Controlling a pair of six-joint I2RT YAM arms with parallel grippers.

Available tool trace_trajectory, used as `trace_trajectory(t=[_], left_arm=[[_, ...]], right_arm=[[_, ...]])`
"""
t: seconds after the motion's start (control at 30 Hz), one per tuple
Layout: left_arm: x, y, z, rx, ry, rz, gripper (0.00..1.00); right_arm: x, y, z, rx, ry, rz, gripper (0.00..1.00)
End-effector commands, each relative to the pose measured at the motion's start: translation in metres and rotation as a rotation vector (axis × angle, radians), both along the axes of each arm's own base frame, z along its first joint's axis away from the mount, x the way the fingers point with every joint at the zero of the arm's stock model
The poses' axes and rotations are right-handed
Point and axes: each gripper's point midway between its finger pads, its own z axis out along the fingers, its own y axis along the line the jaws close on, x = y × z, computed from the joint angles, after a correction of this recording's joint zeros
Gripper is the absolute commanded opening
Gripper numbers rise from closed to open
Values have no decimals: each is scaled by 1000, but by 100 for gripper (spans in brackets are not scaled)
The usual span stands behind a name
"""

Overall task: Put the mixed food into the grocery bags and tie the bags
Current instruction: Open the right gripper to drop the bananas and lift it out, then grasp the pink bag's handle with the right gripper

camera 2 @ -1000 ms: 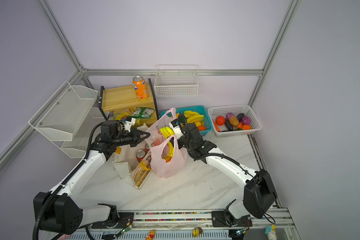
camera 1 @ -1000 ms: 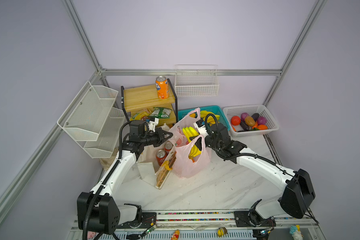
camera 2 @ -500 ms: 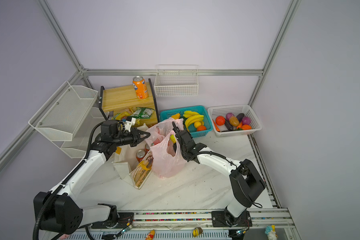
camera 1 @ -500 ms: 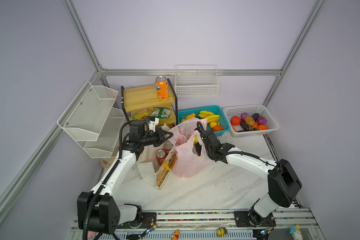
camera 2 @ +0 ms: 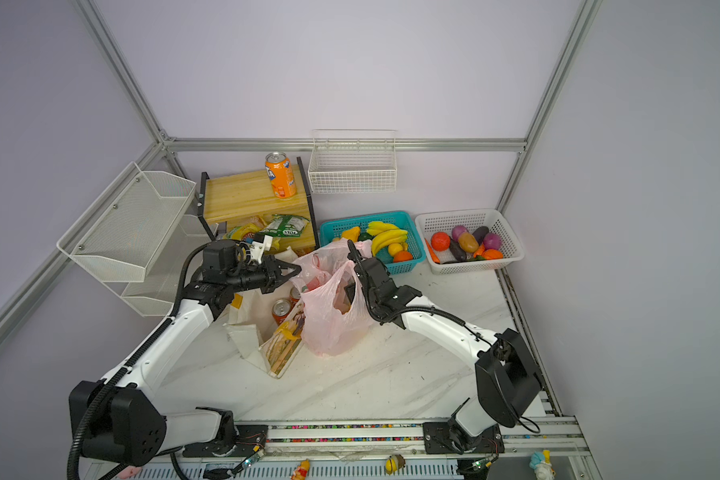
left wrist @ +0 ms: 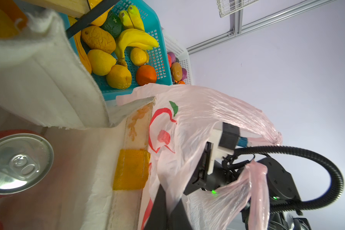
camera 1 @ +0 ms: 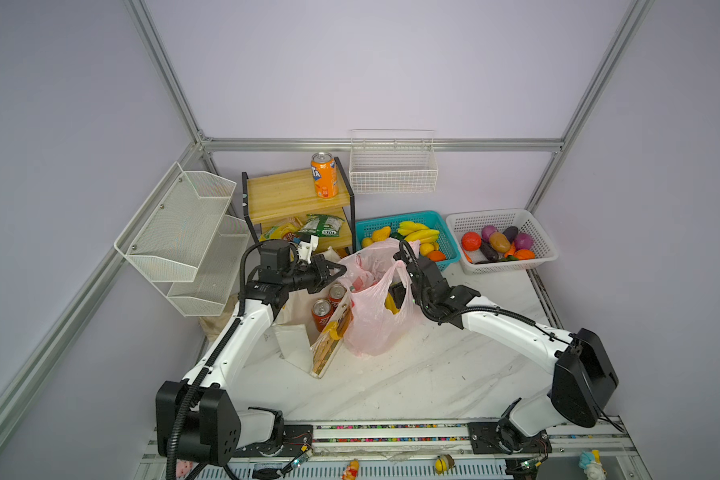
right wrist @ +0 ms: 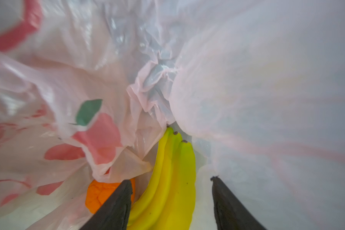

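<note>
My left jaws: pinched shut on the rim of the pink bag (camera 1: pixel 375 328) | my right jaws: apart inside it, bananas (right wrist: pixel 173 175) between them, orange fruit (right wrist: pixel 100 194) beside.

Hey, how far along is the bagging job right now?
Done: two cola cans stand in the white tote; an orange lies in the pink bag. In hand: the left gripper pinches the pink bag's rim, and the right gripper, jaws open, is inside it over a bunch of bananas. Left: neither bag is tied.
</note>
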Motion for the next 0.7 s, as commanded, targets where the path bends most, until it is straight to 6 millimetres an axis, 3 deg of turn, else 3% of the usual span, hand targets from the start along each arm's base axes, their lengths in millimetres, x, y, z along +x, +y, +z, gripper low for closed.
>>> trace_trajectory(t=[0.0,0.13,0.23,0.47,0.6,0.67], left_arm=[[2,-4,17,-8,-79,-28,0],[3,-4,16,-7,-77,-26,0],[3,-4,16,-8,-77,-26,0],[4,-5,16,-6,-77,-26,0],[4,-5,16,-5,-79,-29,0],[4,-5,15,-4,-77,-29,0]], right_arm=[[-16,3,45,89,-62,65,67],[-31,-3,76,130,-129,117,67],[-37,-8,88,139,-160,129,68],[-40,-38,112,164,-223,91,68],[-32,-63,124,176,-259,26,68],[-27,-65,127,177,-266,31,70]])
